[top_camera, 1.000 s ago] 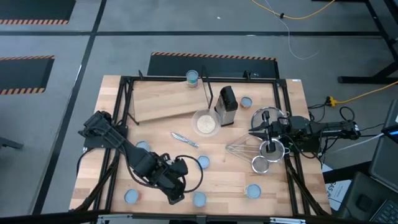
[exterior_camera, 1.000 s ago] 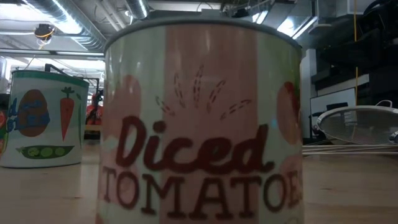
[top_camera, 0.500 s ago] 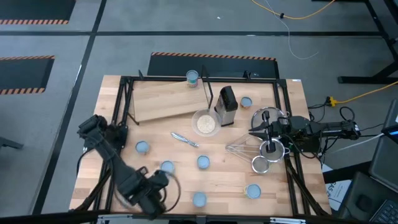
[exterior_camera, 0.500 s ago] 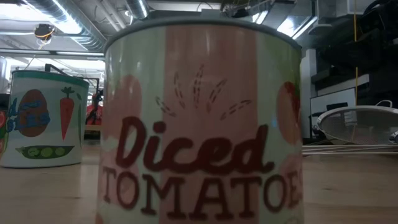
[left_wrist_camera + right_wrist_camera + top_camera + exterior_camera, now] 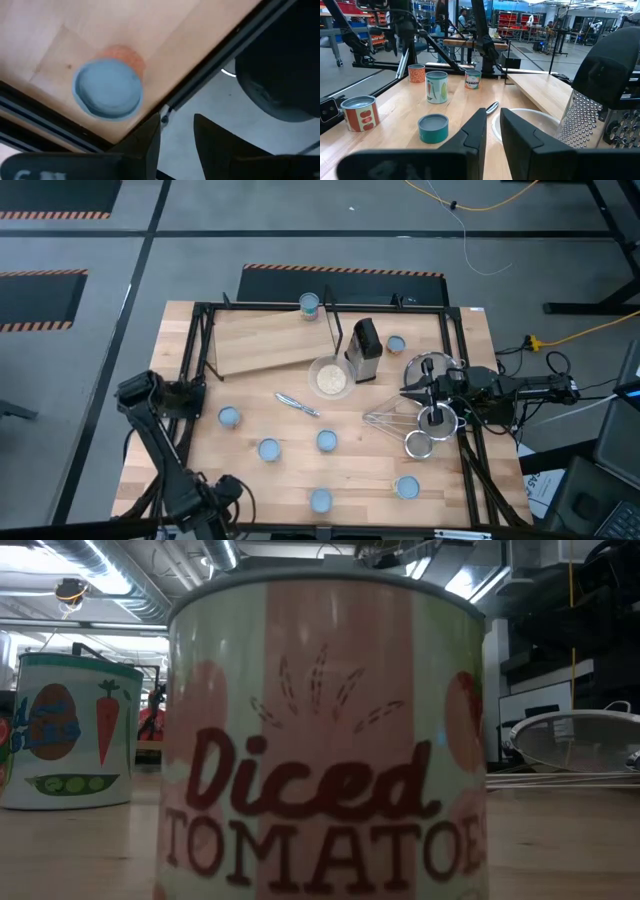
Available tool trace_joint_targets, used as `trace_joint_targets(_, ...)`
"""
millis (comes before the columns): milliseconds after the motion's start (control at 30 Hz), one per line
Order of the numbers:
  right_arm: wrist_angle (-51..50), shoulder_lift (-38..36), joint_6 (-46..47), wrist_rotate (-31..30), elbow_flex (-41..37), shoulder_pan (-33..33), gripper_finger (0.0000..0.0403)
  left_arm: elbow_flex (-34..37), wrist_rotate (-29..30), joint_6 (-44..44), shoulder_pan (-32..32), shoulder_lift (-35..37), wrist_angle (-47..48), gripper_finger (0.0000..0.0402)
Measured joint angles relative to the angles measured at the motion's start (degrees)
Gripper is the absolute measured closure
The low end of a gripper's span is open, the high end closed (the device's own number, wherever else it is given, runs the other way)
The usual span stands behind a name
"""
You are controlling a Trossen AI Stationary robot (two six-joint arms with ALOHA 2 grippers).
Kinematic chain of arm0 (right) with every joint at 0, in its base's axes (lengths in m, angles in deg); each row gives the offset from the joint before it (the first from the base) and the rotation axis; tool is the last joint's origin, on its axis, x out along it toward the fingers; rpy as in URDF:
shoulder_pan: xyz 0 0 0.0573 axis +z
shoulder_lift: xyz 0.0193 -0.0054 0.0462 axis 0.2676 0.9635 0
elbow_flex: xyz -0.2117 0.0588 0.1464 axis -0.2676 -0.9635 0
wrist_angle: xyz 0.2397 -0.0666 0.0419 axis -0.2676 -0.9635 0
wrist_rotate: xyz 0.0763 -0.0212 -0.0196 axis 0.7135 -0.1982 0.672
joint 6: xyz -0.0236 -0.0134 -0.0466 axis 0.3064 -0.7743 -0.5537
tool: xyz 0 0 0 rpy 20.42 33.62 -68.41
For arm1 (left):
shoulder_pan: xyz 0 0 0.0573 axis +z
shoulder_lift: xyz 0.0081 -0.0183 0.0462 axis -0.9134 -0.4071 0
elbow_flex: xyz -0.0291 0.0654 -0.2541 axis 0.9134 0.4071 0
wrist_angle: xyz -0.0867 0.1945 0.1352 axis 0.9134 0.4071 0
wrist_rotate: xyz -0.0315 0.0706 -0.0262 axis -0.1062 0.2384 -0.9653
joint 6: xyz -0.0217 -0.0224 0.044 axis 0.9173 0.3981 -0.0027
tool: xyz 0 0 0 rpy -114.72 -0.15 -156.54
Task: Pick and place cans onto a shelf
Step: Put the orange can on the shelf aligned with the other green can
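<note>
at table's near left corner, left fingers (image 5: 176,142) hanging almost closed, holding nothing, near can (image 5: 107,89); right fingers (image 5: 492,137) resting almost closed, empty, by strainers (image 5: 432,420).

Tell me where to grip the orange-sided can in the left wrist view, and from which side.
Grip the can across its curved side wall, coming straight down from above. It stands upright with its round top facing up. It sits close to the frame rail at the table edge, so a sideways approach would likely be crowded. The left end effector is nearest.
</note>
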Motion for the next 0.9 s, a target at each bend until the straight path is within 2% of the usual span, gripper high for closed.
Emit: trace_joint_targets(900,0.0,0.0,0.0,0.0,0.0,0.0,0.0342,11.9,0.4,1.3,-1.3,0.0,-7.4,0.0292)
